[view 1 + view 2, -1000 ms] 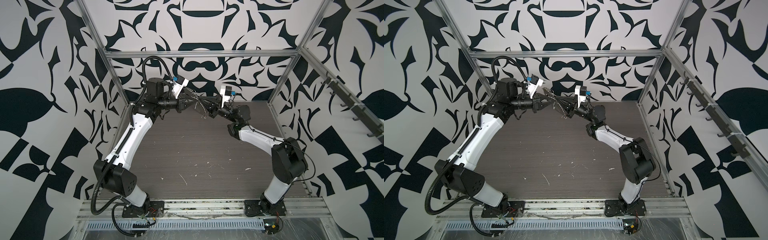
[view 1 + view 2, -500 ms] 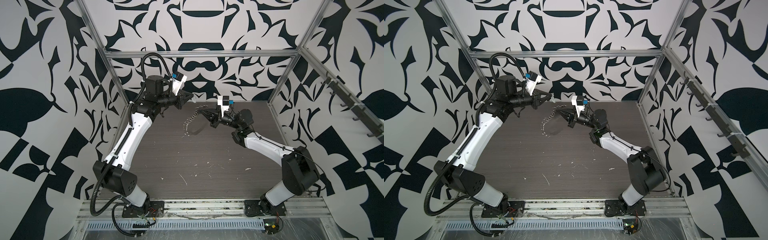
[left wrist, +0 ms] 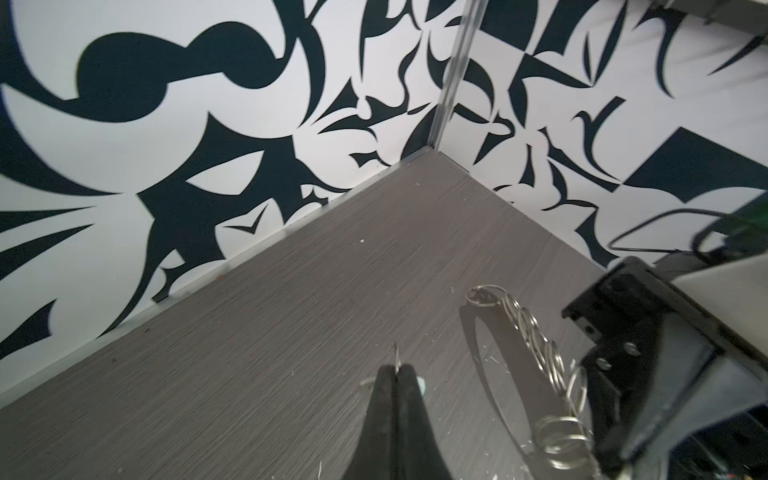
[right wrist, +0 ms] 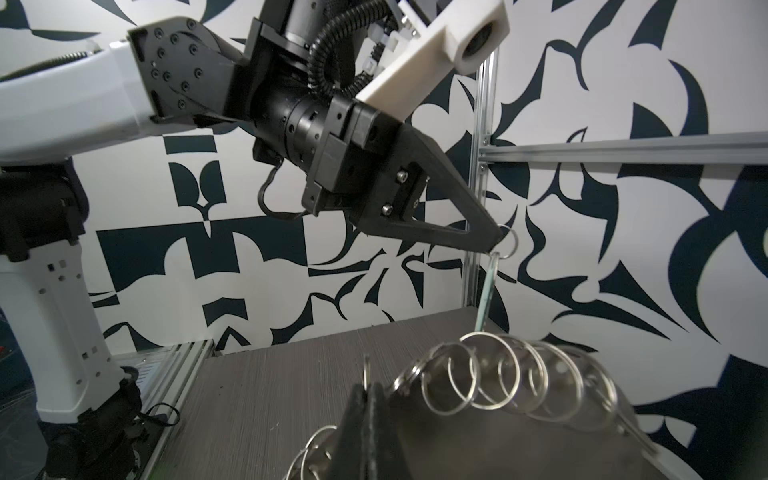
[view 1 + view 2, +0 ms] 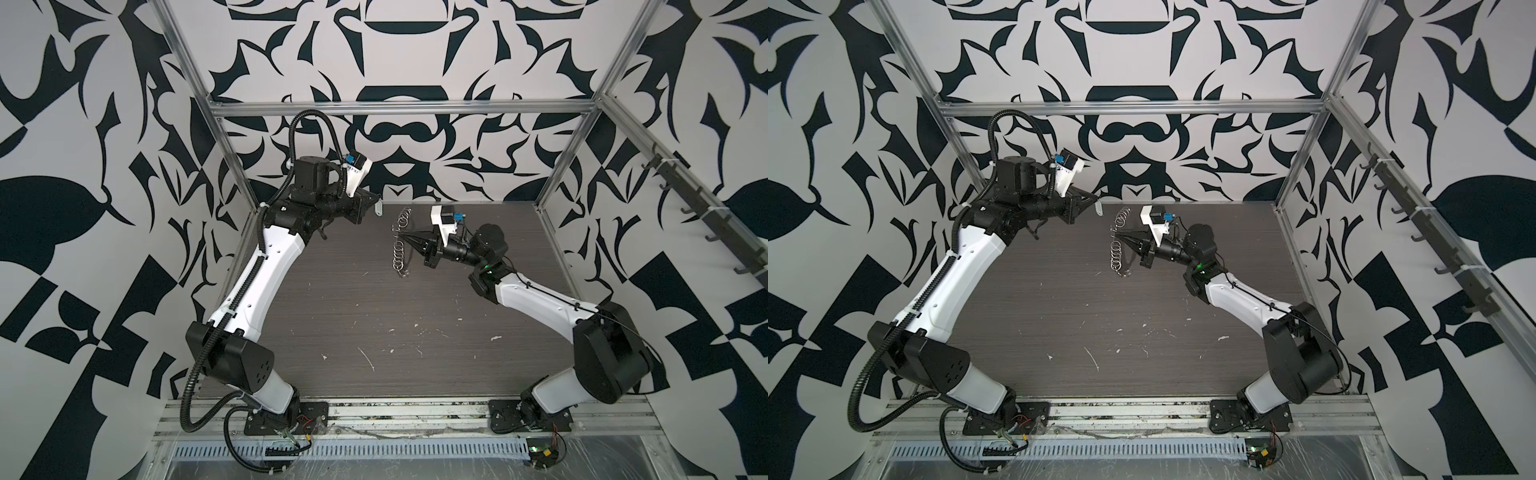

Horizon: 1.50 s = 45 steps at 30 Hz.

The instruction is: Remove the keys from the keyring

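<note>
My left gripper (image 4: 496, 244) is pinched on the key (image 4: 489, 289), which hangs just beside the keyring (image 4: 498, 386). My right gripper (image 4: 369, 390) clamps that keyring over the flecked table (image 4: 270, 395).

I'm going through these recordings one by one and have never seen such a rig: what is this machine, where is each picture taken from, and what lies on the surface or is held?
Two white-and-black robot arms stand at the near edge of a dark table inside a patterned booth. Two pictures come from paired cameras overhead, looking the same way; two come from a camera on each arm's wrist. The left gripper is shut on the keys, a small pale tag with a metal loop, held in the air. The right gripper is shut on the keyring, a hoop strung with silver rings. Tag and hoop are apart. The table bears pale scuffs.
</note>
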### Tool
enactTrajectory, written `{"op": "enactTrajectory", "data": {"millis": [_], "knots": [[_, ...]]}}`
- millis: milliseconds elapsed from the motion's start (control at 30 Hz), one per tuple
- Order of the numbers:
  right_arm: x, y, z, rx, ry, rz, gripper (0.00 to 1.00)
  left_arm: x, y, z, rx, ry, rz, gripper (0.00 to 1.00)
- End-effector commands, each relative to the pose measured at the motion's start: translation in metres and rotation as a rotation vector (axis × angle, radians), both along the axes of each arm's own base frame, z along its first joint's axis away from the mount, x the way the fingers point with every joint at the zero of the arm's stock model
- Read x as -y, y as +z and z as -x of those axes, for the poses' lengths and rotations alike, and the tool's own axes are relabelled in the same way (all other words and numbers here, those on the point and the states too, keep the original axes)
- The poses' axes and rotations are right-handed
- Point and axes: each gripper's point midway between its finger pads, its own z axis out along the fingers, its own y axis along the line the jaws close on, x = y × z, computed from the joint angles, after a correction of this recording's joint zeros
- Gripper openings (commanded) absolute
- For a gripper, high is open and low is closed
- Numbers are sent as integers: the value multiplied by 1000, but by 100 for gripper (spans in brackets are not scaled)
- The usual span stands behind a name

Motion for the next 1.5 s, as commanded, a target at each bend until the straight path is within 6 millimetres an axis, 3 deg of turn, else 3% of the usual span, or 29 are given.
{"op": "enactTrajectory", "data": {"millis": [0,233,533,833,1133,1300,1467], "knots": [[14,8,2,84,-102,33,0,-19,-35,0,-61,103,-76,0],[37,-29,9,24,-230,118,0,-42,-104,7,-198,232,-140,0],[81,-70,28,-23,-420,205,0,-72,-171,36,-366,389,-193,0],[123,-99,51,-71,-574,283,0,-104,-215,71,-506,554,-235,0],[156,-107,67,-115,-699,295,0,-130,-262,100,-645,693,-307,0],[171,-114,59,-174,-794,331,0,-131,-283,99,-694,705,-343,0],[179,-119,51,-217,-852,375,0,-131,-290,87,-690,710,-377,0]]}}
